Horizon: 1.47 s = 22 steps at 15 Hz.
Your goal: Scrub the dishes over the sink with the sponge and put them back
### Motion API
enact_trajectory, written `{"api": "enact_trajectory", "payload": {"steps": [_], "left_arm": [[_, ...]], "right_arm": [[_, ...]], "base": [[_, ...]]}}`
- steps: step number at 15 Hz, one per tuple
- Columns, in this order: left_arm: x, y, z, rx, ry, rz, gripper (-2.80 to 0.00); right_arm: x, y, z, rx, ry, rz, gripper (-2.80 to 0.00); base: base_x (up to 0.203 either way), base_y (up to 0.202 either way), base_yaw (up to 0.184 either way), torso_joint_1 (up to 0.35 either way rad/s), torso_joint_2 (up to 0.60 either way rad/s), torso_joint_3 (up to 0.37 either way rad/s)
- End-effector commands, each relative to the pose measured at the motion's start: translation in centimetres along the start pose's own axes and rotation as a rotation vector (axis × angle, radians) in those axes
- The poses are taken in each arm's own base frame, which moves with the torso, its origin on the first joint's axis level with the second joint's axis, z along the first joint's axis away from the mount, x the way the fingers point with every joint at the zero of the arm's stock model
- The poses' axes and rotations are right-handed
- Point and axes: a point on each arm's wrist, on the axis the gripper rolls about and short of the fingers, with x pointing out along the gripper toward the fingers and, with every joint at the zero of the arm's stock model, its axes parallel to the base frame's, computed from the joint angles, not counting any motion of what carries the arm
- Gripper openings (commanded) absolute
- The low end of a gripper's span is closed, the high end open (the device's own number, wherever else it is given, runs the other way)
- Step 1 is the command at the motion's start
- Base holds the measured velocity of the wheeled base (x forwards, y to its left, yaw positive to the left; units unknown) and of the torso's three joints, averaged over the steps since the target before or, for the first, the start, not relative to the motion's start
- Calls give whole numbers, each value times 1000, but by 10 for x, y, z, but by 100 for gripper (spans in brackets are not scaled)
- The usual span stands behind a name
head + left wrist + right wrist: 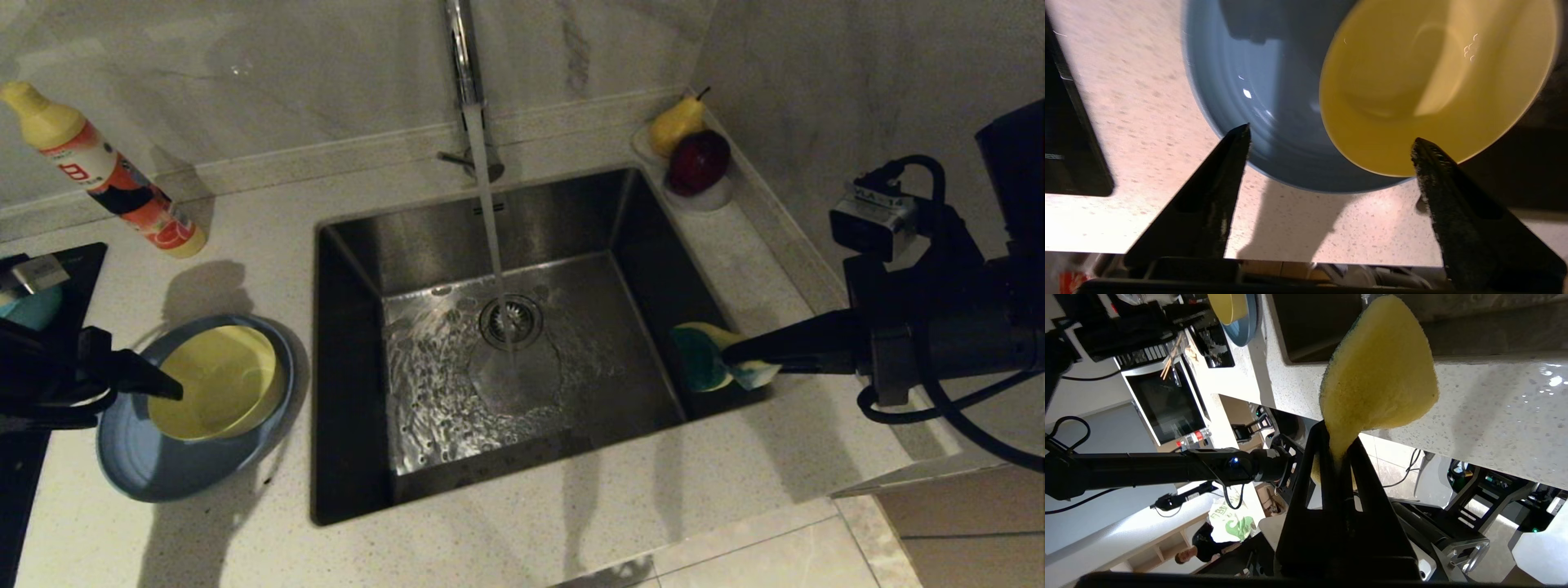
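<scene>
The sink (522, 245) is set in the pale counter (245, 229), and water runs from the tap (465, 57) onto the drain (511, 320). Left of the sink the blue plate (139, 457) sits on the counter with the yellow bowl (216, 384) inside it, toward the plate's sink side. The left hand (167, 390) hangs at the far-left edge of the plate, its jaws spread wide and released, gripping nothing; in the left wrist view one finger (1224, 163) lies over the plate's rim and the other by the bowl's rim. A teal bowl (33, 306) is partly visible further left of the plate. At the sink's right edge the right hand (735, 353) is clenched on one end of the sponge (706, 355), which hangs over the basin's rim, teal face toward the drain. A bottle (106, 175) leans at the wall left of the sink; a pear (676, 124) and a red fruit (699, 162) rest in a white dish (710, 196) at its back right corner.
</scene>
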Motion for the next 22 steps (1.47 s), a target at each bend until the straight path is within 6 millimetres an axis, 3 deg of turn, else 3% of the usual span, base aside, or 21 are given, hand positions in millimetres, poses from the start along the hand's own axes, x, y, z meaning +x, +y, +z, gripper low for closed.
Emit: {"api": "enact_trajectory", "payload": {"steps": [1,13,22], "left_arm": [[11,-3,-2,-3,36,-9,0],[56,6,4,-69,6,49,0],[60,6,16,-70,-58,87,0]], "right_arm": [[-2,-3,1,13,-5,-7,-280],[-7,-4,0,12,-17,-13,-280],[1,-10,2,24,-2,-23,-280]], "base": [[0,0,0,0,0,0],[0,0,0,0,0,0],[0,0,0,0,0,0]]}}
